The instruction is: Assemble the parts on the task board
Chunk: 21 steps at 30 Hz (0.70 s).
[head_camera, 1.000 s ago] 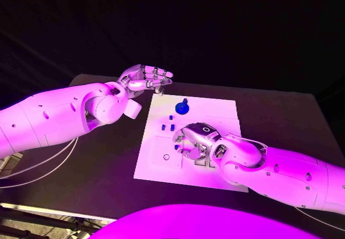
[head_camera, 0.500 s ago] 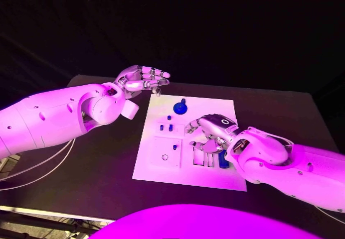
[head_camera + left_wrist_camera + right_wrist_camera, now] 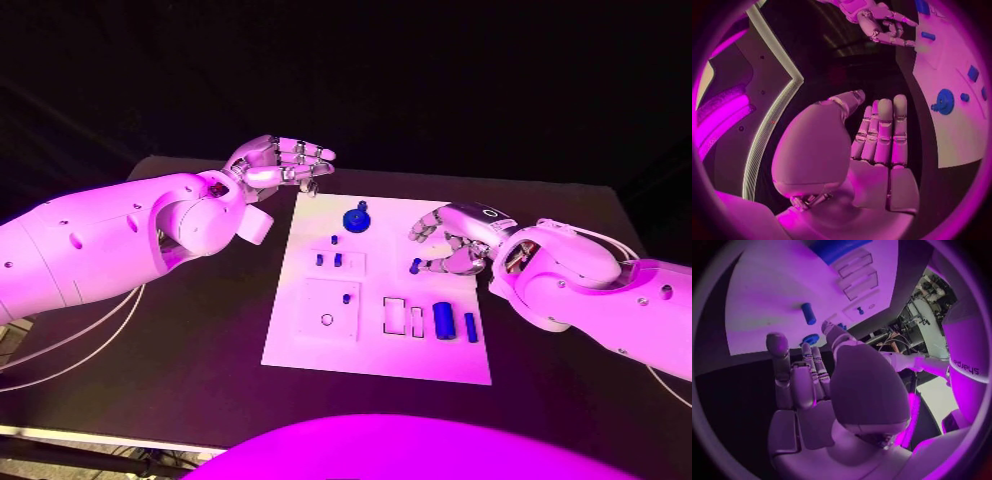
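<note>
2 hands flank the task board (image 3: 378,345), which lies mid-tabletop. At its far-left corner the left hand (image 3: 281,163) hovers, fingers curled in, grasping nothing I can make out. On the board sit a round blue part (image 3: 355,217) near the far edge and 2 blue cylinders (image 3: 446,320) toward the near-right corner. By its right edge the right hand (image 3: 450,238) hangs, fingers loosely bent, apparently empty. Judged best: approach 1 part squarely, pinch it, then seat it.

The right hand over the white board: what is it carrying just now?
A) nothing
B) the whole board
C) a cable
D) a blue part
A: the right hand hovers above the task board with its fingers curled and nothing between them, as the right wrist view also shows.
</note>
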Each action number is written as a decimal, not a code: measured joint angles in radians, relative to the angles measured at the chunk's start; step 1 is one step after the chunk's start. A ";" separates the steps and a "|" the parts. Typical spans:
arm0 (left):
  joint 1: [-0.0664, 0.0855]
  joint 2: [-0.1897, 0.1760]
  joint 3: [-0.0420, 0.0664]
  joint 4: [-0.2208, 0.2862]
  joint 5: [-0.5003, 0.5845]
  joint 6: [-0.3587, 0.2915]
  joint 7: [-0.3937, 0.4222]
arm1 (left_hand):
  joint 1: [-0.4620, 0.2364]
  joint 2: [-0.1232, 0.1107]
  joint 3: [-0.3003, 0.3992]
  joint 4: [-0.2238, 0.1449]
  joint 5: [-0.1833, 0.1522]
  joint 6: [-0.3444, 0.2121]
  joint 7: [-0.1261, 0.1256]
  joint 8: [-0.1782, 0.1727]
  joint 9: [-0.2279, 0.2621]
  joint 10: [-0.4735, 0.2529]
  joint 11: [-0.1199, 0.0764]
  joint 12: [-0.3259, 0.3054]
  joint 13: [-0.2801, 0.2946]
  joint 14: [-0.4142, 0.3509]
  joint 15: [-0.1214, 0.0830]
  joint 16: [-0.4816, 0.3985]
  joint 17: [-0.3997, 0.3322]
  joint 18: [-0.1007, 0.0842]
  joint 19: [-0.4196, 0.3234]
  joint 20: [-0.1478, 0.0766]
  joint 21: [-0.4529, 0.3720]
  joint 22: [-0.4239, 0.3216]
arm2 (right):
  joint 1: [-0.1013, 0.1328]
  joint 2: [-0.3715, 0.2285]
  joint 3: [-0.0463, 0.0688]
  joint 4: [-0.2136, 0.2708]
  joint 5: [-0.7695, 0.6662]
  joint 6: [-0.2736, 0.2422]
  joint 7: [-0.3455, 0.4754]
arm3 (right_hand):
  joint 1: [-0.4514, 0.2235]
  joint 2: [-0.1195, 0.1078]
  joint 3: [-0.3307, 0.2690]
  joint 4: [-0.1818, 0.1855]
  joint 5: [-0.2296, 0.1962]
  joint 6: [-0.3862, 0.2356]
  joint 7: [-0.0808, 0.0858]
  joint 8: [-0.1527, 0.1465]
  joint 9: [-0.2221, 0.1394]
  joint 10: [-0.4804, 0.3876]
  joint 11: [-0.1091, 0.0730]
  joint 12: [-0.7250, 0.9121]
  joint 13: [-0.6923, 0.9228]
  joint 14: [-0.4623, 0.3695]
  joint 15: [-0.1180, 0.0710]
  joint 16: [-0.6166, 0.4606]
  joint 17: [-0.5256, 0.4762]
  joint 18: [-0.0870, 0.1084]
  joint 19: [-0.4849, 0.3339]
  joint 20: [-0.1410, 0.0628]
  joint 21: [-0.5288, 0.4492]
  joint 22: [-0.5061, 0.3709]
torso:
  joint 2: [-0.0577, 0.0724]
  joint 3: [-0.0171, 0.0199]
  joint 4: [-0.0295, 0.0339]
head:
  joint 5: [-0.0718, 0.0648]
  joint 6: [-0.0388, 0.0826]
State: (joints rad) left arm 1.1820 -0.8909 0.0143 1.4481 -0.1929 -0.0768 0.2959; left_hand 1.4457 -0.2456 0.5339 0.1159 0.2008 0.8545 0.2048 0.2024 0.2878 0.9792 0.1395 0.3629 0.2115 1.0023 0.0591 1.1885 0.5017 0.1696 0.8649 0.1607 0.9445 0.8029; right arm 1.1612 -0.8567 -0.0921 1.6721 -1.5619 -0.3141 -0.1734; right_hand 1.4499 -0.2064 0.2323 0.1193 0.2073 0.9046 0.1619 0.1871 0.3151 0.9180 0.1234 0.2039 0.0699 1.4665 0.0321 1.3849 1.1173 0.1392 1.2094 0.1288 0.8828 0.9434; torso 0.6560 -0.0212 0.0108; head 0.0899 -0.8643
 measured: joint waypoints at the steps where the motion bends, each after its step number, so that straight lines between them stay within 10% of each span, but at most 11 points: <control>1: 0.000 0.000 0.000 0.000 0.000 0.000 0.000 | 0.000 0.000 0.000 0.000 0.000 0.000 0.000 0.000 0.000 0.000 0.000 0.000 0.000 0.000 0.000 0.000 0.000 0.000 0.000 0.000 0.000 0.000 | 0.000 0.003 -0.001 -0.006 0.001 0.011 0.000 | 0.004 0.004 -0.008 0.005 0.000 -0.001 -0.001 -0.003 -0.001 0.000 0.000 0.004 0.000 0.000 0.000 0.000 0.000 0.000 0.000 0.000 0.000 0.000 | 0.000 0.0002 0.0003 | 0.000 0.000; 13: 0.000 -0.002 0.000 0.001 0.000 0.002 0.000 | 0.000 0.000 0.000 0.000 0.000 0.000 0.000 0.000 0.000 0.000 0.000 0.000 0.000 0.000 0.000 0.000 0.000 0.000 0.000 0.000 -0.001 0.000 | -0.015 0.032 -0.008 -0.051 0.000 0.094 0.000 | 0.040 0.017 -0.032 0.030 0.000 0.005 -0.005 -0.003 -0.003 0.010 -0.009 0.048 0.001 0.000 0.000 0.008 0.006 0.000 0.007 0.000 -0.003 0.014 | 0.001 -0.0008 0.0007 | 0.002 -0.003; 21: 0.000 -0.003 0.000 0.001 0.000 0.003 0.000 | 0.000 0.000 0.000 0.000 0.000 0.000 0.000 0.000 0.000 0.000 0.000 0.000 0.000 0.000 0.000 0.000 0.000 0.000 0.000 0.000 -0.001 0.000 | -0.024 0.052 -0.010 -0.074 -0.007 0.104 -0.001 | 0.051 0.027 0.056 0.070 -0.014 0.055 -0.003 0.002 -0.009 0.085 -0.020 0.077 -0.003 -0.003 -0.004 0.017 0.025 0.000 0.034 -0.012 0.029 0.051 | 0.001 -0.0010 0.0012 | 0.001 -0.003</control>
State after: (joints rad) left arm 1.1820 -0.8935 0.0140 1.4492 -0.1931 -0.0737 0.2959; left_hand 1.4457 -0.2456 0.5339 0.1158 0.2008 0.8543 0.2051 0.2024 0.2878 0.9792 0.1395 0.3629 0.2114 1.0023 0.0592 1.1885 0.5017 0.1697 0.8649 0.1607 0.9440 0.8028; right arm 1.1369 -0.8043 -0.1022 1.5985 -1.5690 -0.2100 -0.1747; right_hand 1.5007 -0.1793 0.2881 0.1893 0.1932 0.9595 0.1590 0.1887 0.3060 1.0029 0.1037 0.2805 0.0664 1.4632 0.0280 1.4023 1.1424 0.1393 1.2434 0.1163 0.9117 0.9939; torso 0.6568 -0.0221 0.0120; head 0.0910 -0.8676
